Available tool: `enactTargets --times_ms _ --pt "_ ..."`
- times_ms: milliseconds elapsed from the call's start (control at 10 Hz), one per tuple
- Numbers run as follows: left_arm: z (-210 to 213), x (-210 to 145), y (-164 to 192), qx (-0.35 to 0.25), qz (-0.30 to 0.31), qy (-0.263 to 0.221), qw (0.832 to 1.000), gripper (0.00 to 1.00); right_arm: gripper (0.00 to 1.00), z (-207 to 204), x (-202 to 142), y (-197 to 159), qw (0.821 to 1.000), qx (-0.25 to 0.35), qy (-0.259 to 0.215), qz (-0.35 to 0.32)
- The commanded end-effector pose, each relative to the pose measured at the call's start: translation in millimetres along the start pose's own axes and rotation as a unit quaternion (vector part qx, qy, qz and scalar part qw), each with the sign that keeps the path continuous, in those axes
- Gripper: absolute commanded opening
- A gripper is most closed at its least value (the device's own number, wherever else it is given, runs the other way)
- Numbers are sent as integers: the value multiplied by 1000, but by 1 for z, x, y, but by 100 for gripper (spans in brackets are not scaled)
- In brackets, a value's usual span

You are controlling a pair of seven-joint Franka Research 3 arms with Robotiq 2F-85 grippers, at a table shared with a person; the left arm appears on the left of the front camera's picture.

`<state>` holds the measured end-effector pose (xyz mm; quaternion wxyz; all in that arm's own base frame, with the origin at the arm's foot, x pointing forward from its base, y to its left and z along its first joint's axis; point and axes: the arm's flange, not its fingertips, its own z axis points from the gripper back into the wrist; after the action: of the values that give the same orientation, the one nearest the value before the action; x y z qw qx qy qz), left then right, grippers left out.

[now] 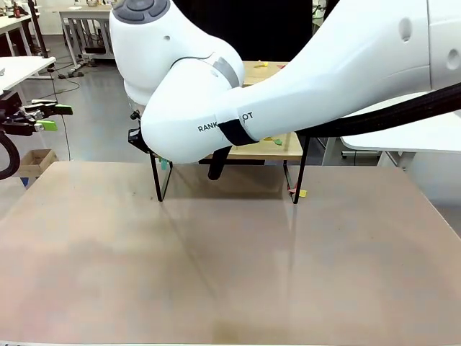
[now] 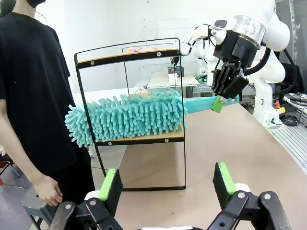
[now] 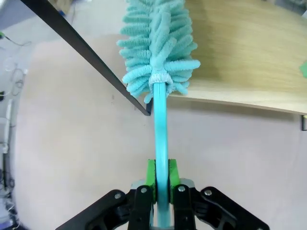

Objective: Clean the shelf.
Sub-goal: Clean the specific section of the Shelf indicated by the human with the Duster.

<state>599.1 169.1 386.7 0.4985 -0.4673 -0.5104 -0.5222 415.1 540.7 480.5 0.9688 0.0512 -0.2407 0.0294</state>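
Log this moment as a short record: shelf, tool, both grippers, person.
shelf: upright on the table, towards its far side
tool: teal fluffy duster, head lying on the shelf's lower board
right gripper: fingers shut on the duster's handle
left gripper: fingers open, holding nothing, off to one end of the shelf
person: standing beside the shelf, hand hanging down, not touching it
debris: small coloured scraps on the lower board

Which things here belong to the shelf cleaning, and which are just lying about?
In the job: shelf, teal duster over its lower board, right gripper shut on its handle.
Just about: open left gripper, cardboard box on the floor, person's hand.
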Motion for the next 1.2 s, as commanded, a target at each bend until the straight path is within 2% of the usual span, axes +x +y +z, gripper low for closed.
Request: enactTargets --times_ms 0,300,800,1100 --pt "0 3 -1 -1 -5 1 1000 100 13 2 1 -3 1000 -6 -8 1" --pt "0 3 -1 -1 -5 1 1000 100 13 -1 1 -1 1000 -2 -2 -1" --pt "0 3 -1 -1 -5 1 1000 100 13 12 -18 -76 998 10 48 -25" --pt "0 3 -1 -1 -5 1 1000 100 13 24 -25 -114 998 -1 54 -39"
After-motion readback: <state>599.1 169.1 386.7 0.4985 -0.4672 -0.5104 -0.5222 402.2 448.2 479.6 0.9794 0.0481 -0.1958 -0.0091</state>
